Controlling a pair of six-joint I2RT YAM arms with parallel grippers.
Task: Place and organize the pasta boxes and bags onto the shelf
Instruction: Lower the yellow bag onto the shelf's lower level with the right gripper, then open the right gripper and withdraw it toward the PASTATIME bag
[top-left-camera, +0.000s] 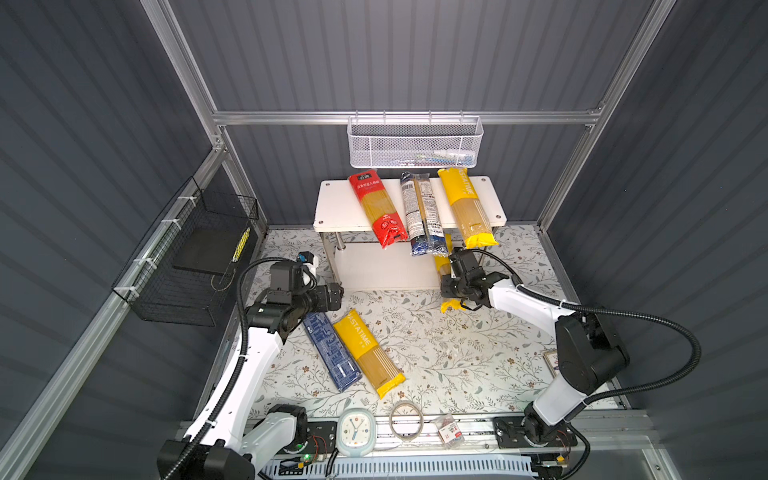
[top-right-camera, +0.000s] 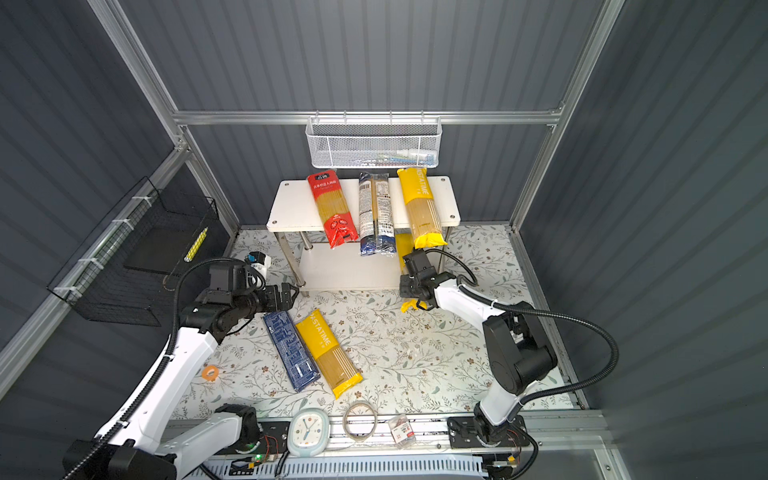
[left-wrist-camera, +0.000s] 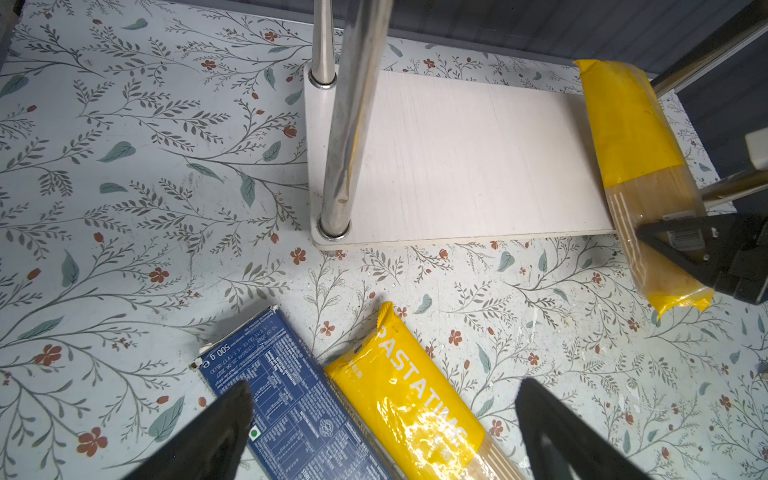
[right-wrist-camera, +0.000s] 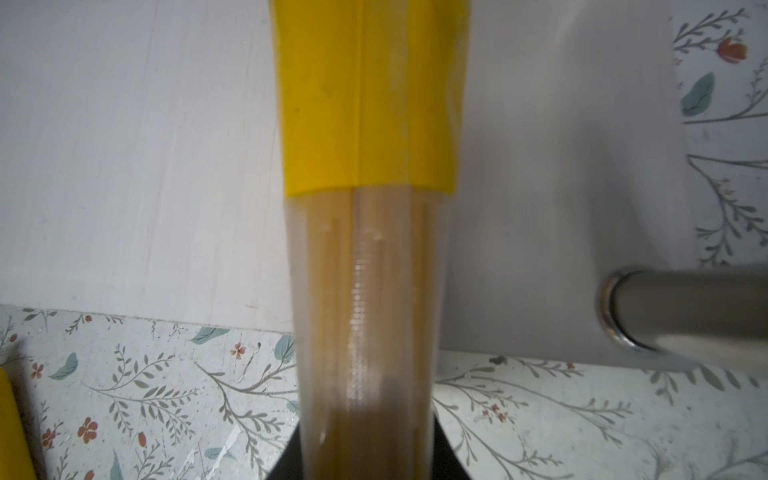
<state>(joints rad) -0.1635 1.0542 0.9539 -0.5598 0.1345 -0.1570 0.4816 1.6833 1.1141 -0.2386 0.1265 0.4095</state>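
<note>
The shelf (top-left-camera: 332, 203) (top-right-camera: 291, 203) carries a red bag (top-left-camera: 377, 210) (top-right-camera: 332, 210), a clear bag with dark-blue ends (top-left-camera: 424, 216) (top-right-camera: 376, 214) and a yellow bag (top-left-camera: 466, 208) (top-right-camera: 420, 208) on its top board. My right gripper (top-left-camera: 451, 286) (top-right-camera: 409, 286) (right-wrist-camera: 365, 461) is shut on another yellow bag (right-wrist-camera: 365, 124) (left-wrist-camera: 636, 137), whose far end lies on the lower board (right-wrist-camera: 124, 166) (left-wrist-camera: 457, 166). My left gripper (top-left-camera: 336, 295) (top-right-camera: 291, 293) (left-wrist-camera: 386, 388) is open above a dark-blue box (top-left-camera: 330, 351) (left-wrist-camera: 291, 407) and a third yellow bag (top-left-camera: 368, 353) (left-wrist-camera: 415, 395), side by side on the table.
A white mesh basket (top-left-camera: 415, 143) hangs above the shelf; a black wire basket (top-left-camera: 187, 266) is on the left wall. Chrome legs (left-wrist-camera: 349, 124) stand at the lower board's corners. A clock (top-left-camera: 354, 430), tape ring (top-left-camera: 406, 419) and small packet (top-left-camera: 451, 430) lie along the front edge.
</note>
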